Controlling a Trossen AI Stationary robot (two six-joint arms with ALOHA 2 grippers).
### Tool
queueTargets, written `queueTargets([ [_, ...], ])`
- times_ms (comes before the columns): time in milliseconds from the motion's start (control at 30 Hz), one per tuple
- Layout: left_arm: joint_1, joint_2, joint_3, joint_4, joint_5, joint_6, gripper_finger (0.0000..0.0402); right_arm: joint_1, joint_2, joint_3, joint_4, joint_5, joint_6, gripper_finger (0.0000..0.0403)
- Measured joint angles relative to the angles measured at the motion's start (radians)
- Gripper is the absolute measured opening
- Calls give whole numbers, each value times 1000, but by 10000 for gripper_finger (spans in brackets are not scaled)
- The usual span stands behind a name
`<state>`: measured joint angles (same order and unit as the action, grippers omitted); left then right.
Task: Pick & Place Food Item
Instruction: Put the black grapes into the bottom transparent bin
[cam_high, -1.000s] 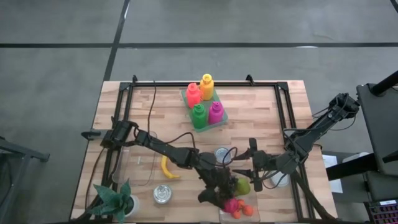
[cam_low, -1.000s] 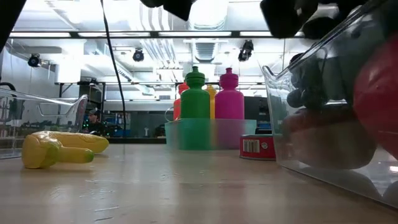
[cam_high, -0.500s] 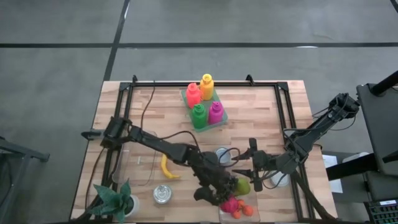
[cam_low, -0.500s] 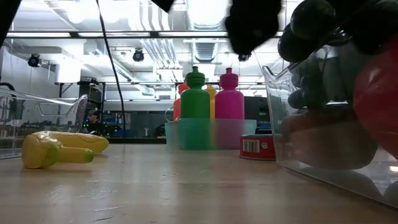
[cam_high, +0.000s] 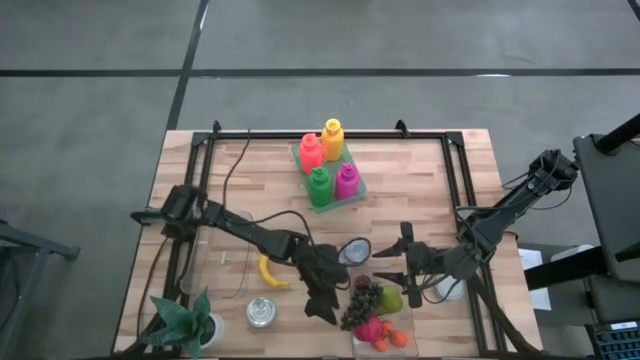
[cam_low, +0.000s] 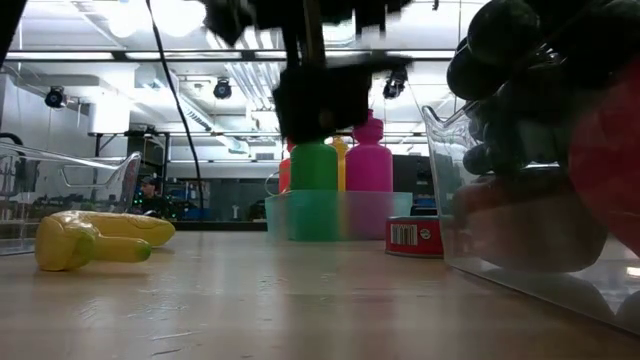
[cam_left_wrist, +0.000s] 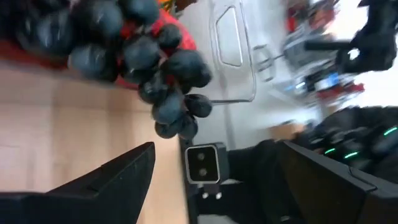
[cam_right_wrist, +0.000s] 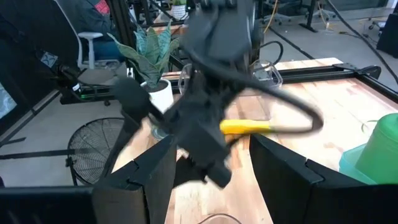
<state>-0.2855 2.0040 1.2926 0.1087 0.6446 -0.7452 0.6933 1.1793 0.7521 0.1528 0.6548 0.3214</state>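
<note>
A bunch of dark grapes (cam_high: 362, 298) (cam_left_wrist: 143, 56) lies on top of the fruit in a clear container (cam_high: 354, 342) (cam_low: 500, 220) at the table's near edge. It sits at the container's left side. My left gripper (cam_high: 325, 303) (cam_left_wrist: 216, 149) stands open just left of the container, nothing between its fingers. In the low view it hangs dark above the table (cam_low: 322, 95). My right gripper (cam_high: 388, 277) (cam_right_wrist: 211, 146) waits open, right of the container and a little beyond it, pointing toward the left arm.
A yellow banana (cam_high: 268, 270) (cam_low: 90, 240) lies left of my left gripper. One can (cam_high: 355, 250) stands behind the container, another (cam_high: 262, 312) near a potted plant (cam_high: 190, 320). A tray of coloured bottles (cam_high: 330, 165) is at the far middle.
My left gripper has drawn back from over the container toward the table's left edge, sinking and rolling as it went. The grapes, earlier covered by the gripper, now lie uncovered on the container's fruit.
</note>
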Motion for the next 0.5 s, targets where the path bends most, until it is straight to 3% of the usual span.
queueTargets([
  [200, 1, 80, -93, 339, 74, -203, 341, -1, 0, 0, 0, 0, 0, 199],
  [500, 2, 175, -25, 401, 116, -225, 340, -1, 0, 0, 0, 0, 0, 199],
])
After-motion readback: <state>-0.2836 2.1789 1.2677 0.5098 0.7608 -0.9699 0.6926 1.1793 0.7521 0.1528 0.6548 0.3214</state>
